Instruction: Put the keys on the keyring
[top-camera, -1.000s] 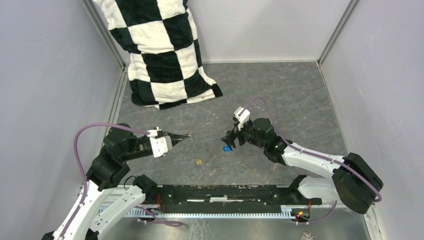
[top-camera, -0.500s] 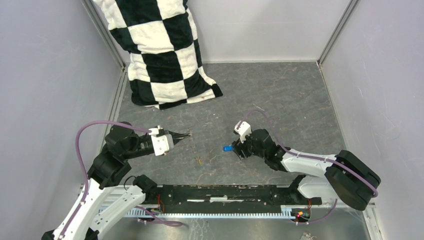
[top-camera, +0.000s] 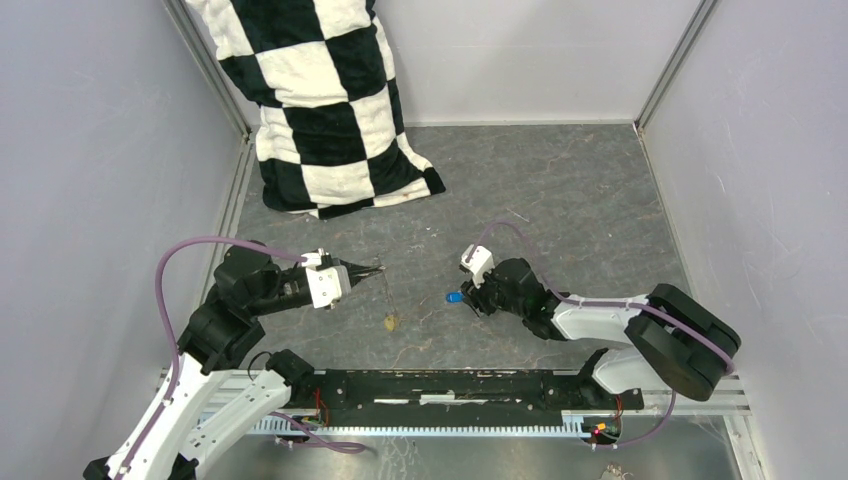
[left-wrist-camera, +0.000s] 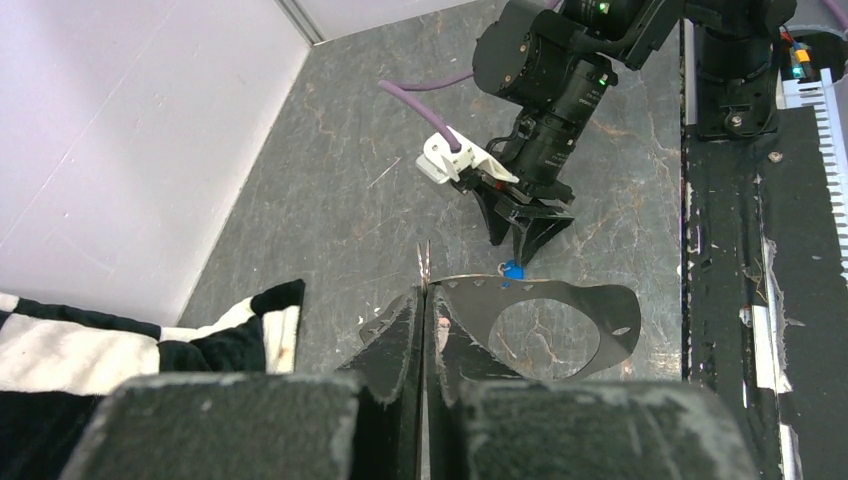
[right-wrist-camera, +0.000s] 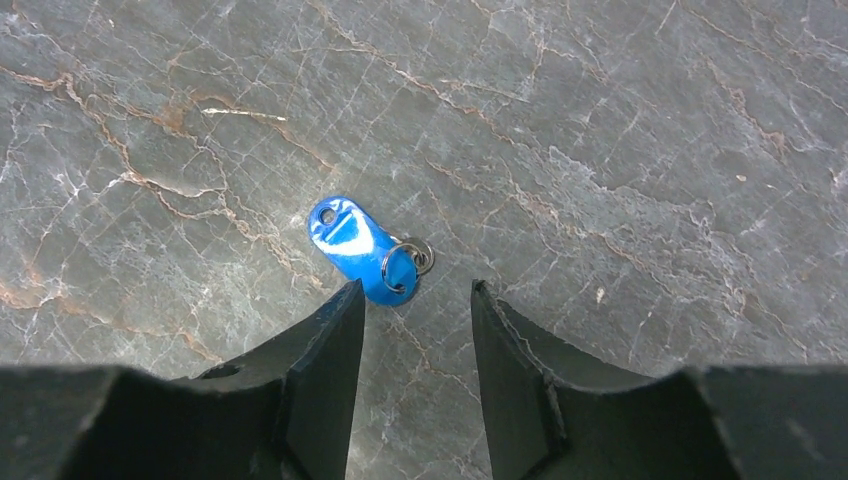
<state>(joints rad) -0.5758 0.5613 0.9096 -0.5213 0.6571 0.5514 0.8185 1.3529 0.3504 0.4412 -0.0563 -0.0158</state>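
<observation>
The blue key (right-wrist-camera: 350, 245), with a small metal ring at its near end, lies flat on the grey floor (right-wrist-camera: 650, 150). My right gripper (right-wrist-camera: 415, 290) is open just short of it, the left fingertip (right-wrist-camera: 350, 300) almost touching the blue head, and nothing lies between the jaws. From above, the blue key (top-camera: 455, 298) sits right in front of the right gripper (top-camera: 470, 298). My left gripper (top-camera: 372, 270) is shut on the keyring (top-camera: 385, 295), a thin wire hanging down to the yellow key (top-camera: 389, 321). Wire ends (left-wrist-camera: 423, 262) poke out past the shut left jaws.
A black-and-white checkered cushion (top-camera: 320, 100) leans in the back left corner, and its edge (left-wrist-camera: 100, 350) shows in the left wrist view. Grey walls close in both sides. The black rail (top-camera: 450, 385) with the arm bases runs along the near edge.
The right gripper has dropped low behind the blue key and its jaws have narrowed. The left gripper stayed still; the wire now shows hanging to the yellow key, which shifted slightly left.
</observation>
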